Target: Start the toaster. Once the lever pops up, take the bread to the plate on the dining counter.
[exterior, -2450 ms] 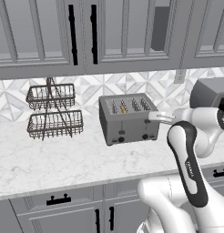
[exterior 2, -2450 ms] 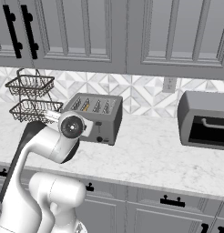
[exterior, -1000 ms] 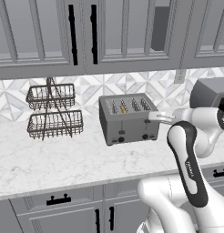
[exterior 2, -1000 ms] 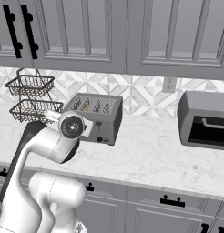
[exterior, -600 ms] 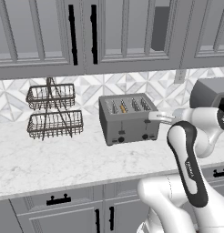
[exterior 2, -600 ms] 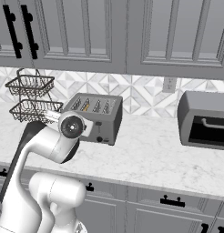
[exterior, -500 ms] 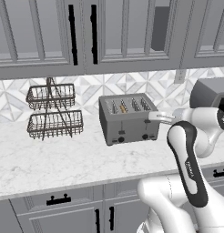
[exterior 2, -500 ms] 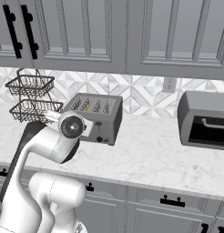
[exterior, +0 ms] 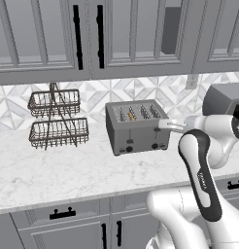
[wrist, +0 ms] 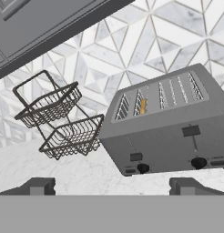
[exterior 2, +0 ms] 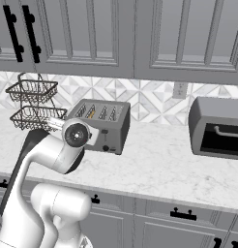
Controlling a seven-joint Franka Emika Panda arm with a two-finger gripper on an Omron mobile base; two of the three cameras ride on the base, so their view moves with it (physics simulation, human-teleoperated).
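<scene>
The grey four-slot toaster (exterior: pixel 137 127) (exterior 2: pixel 102 125) (wrist: pixel 168 123) stands on the marble wall counter against the tiled wall. An orange-brown slice of bread (exterior: pixel 131 115) (exterior 2: pixel 91 114) (wrist: pixel 142 106) sits deep in its second slot from the left. In the hand view the left lever (wrist: pixel 136 157) is low beside its knob, while the right lever (wrist: pixel 191 131) is higher. My gripper (wrist: pixel 113 185) hangs open in front of the toaster, apart from it, with nothing between its fingertips (wrist: pixel 38 185). The plate and the dining counter are out of view.
A two-tier wire basket rack (exterior: pixel 56 121) (exterior 2: pixel 31 104) (wrist: pixel 59 120) stands left of the toaster. A larger grey microwave-like box (exterior 2: pixel 217 128) (exterior: pixel 226 99) is at the right. Grey wall cabinets hang above. Bare counter (exterior: pixel 68 170) stretches to the front edge.
</scene>
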